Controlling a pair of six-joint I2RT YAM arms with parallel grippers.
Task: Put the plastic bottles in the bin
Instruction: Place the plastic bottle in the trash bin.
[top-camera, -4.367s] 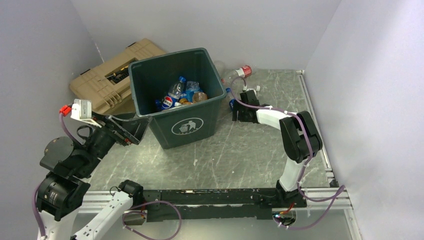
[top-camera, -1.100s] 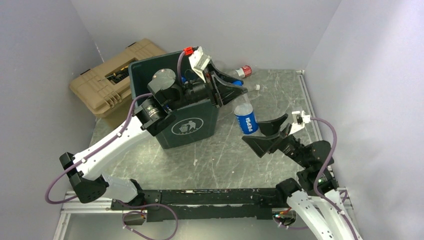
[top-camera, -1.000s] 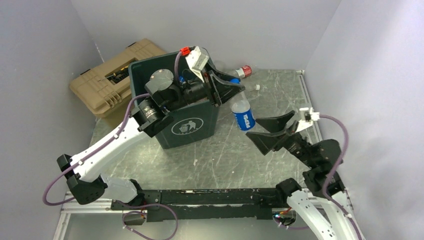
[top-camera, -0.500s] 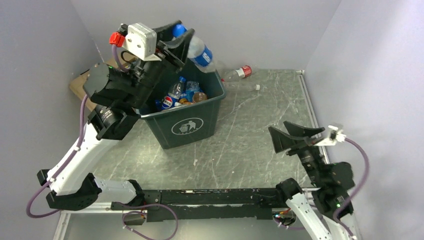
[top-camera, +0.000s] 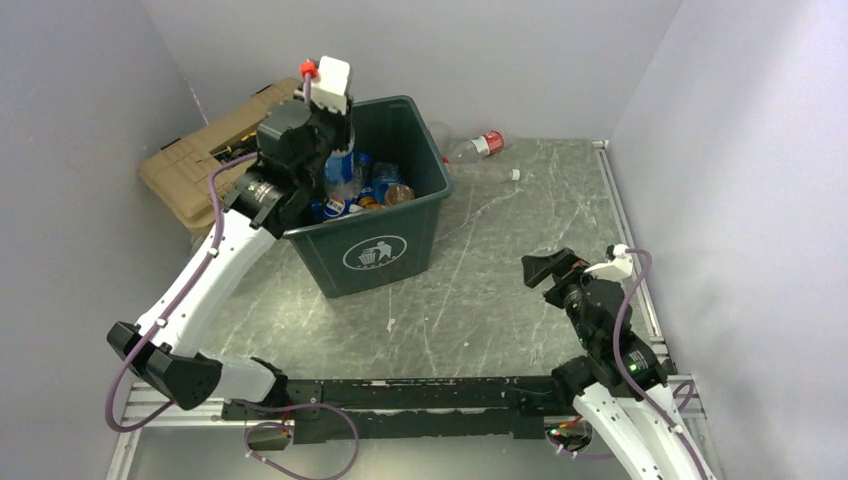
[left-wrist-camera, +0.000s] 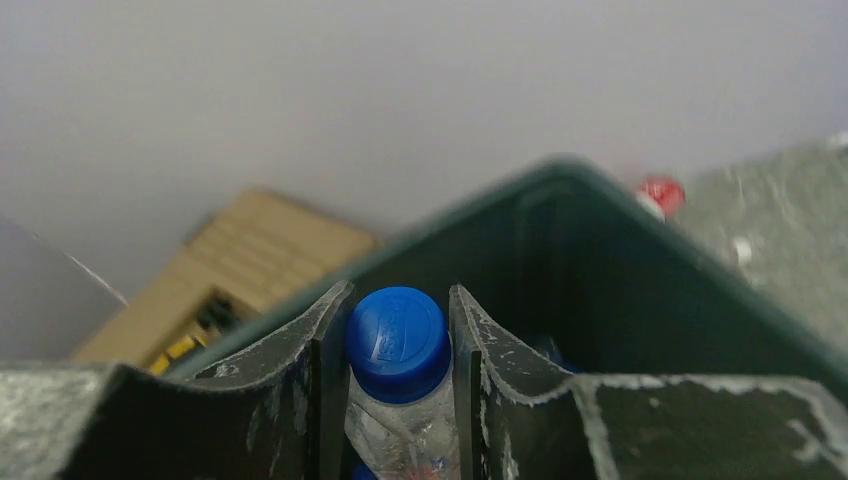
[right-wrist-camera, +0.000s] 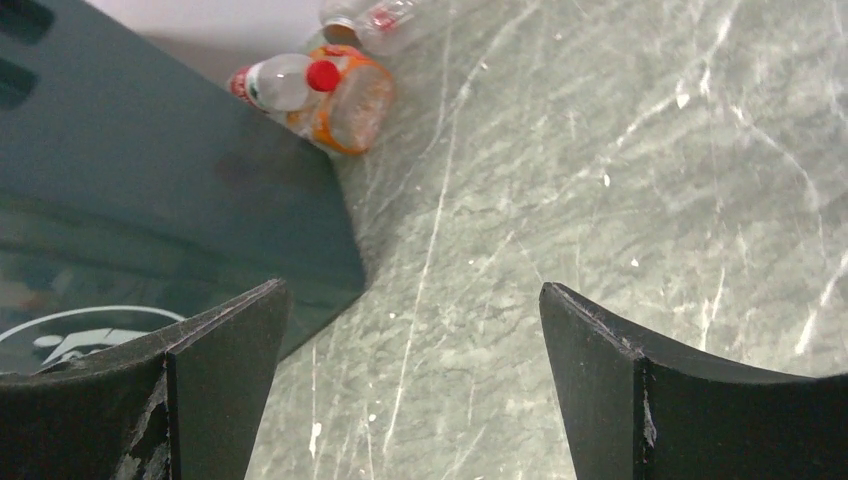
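Entry one: my left gripper (left-wrist-camera: 398, 292), fingers clamped on a blue-capped bottle (left-wrist-camera: 397, 335), poised over the left side of the green bin (top-camera: 372, 255), which stands toward the tabletop's far left corner beside a tan case (top-camera: 195, 165). Entry two: my right gripper (right-wrist-camera: 412, 288), fingers wide apart, above the tabletop's near right. Entry three: loose bottles (top-camera: 478, 146) lying at the far edge by the bin.
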